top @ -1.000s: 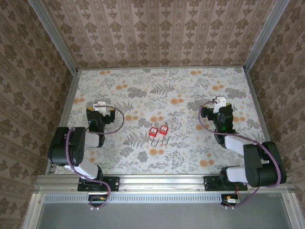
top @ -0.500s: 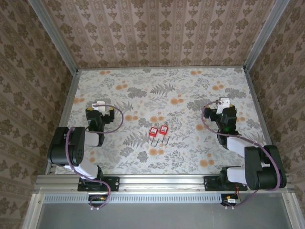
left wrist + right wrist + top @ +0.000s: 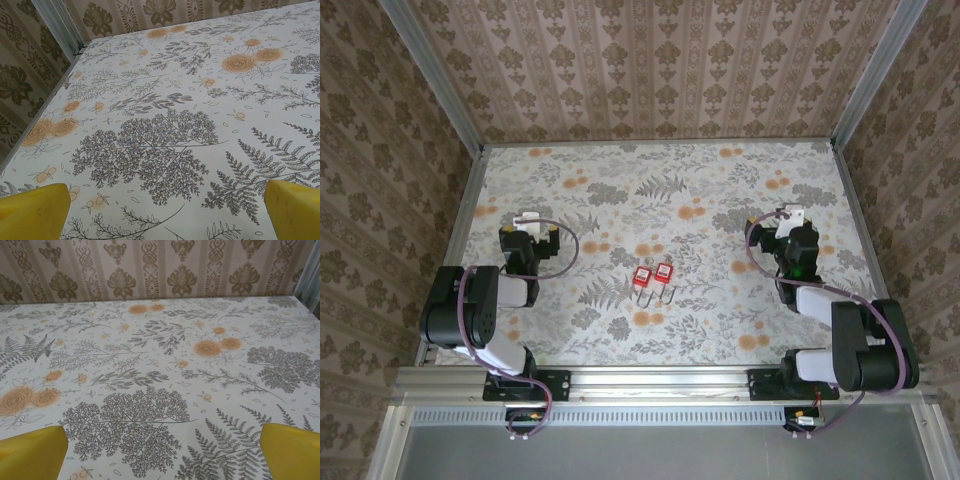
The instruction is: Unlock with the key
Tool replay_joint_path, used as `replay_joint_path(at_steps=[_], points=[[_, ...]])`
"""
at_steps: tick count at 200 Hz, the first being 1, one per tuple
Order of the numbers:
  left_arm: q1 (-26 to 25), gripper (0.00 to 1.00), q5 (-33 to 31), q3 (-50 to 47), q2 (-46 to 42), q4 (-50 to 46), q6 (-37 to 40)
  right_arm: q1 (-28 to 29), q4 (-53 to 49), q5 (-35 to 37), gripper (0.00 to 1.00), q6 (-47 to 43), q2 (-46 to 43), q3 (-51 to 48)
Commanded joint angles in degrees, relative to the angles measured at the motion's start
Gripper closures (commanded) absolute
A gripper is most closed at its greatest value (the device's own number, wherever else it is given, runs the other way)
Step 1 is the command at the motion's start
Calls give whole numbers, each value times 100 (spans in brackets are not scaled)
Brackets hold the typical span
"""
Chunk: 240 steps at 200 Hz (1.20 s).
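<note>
Lying side by side near the middle of the table, two red locks are seen from the top camera. They are just beside each other and well apart from both arms. They are very small in that picture, so much is hard to make out. Thin grey bits are seen touching the locks on the near side, but it cannot be told if they are hoops or a key. A pale spot is seen on each lock, and any writing there is too small to be read.

The left gripper is held over the left part of the table, and the right gripper over the right part. The locks are found between the two, a little nearer the arm bases. From the left wrist camera, two yellow fingertips are cut off at the bottom corners, far apart, with bare flowered table top between them. From the right wrist camera, that gripper's fingertips are also seen spread wide. Nothing is held by either gripper.
</note>
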Motion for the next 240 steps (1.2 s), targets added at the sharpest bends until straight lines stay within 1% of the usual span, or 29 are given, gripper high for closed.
replay_joint_path(at_steps=[1, 11, 17, 21, 27, 33, 44, 54, 73, 88, 208, 240], points=[[61, 0, -43, 149, -75, -75, -124, 99, 1084, 142, 0, 103, 621, -248], [65, 0, -45, 148, -74, -75, -124, 179, 1744, 242, 0, 18, 1082, -350], [65, 0, -46, 149, -75, -71, -124, 226, 2070, 224, 0, -41, 1210, -396], [69, 0, -48, 148, -75, -75, -123, 262, 1942, 264, 0, -78, 1146, -383], [69, 0, -43, 148, -70, -74, -123, 326, 1492, 317, 0, -114, 975, -297], [69, 0, -43, 148, -74, -75, -124, 360, 1078, 222, 0, -193, 914, -134], [70, 0, -43, 148, -76, -75, -121, 365, 855, 14, 0, -291, 1067, 122], [69, 0, -39, 148, -77, -75, -125, 363, 351, 144, 0, -235, 1006, 322], [68, 0, -43, 148, -76, -75, -123, 303, 80, 330, 0, -74, 1047, 498], [69, 0, -43, 148, -70, -75, -120, 215, -38, 246, 0, 2, 1068, 564], [69, 0, -34, 148, -80, -81, -123, 231, 52, 263, 0, -16, 1062, 522], [69, 0, -37, 148, -78, -77, -123, 372, 194, 584, 0, -78, 1053, 450]])
